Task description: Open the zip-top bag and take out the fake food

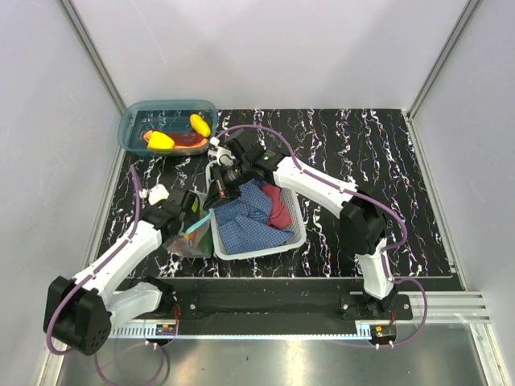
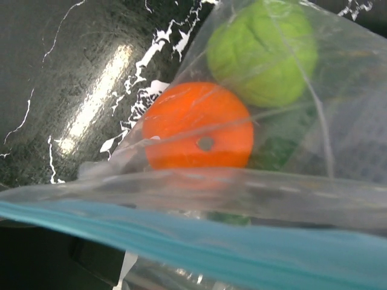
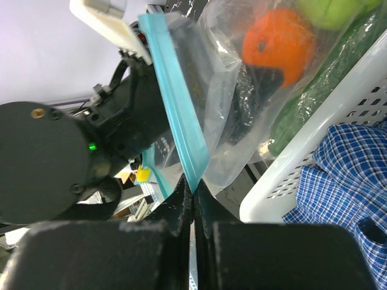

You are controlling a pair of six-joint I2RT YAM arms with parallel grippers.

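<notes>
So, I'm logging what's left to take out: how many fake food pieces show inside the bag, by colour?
Seen through the bag:
Orange piece: 1
Lime-green piece: 1
Dark green piece: 1
Total: 3 visible; others could be hidden.

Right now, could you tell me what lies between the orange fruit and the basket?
A dark green piece, inside the bag, lies between the orange fruit and the basket, as the right wrist view shows.
</notes>
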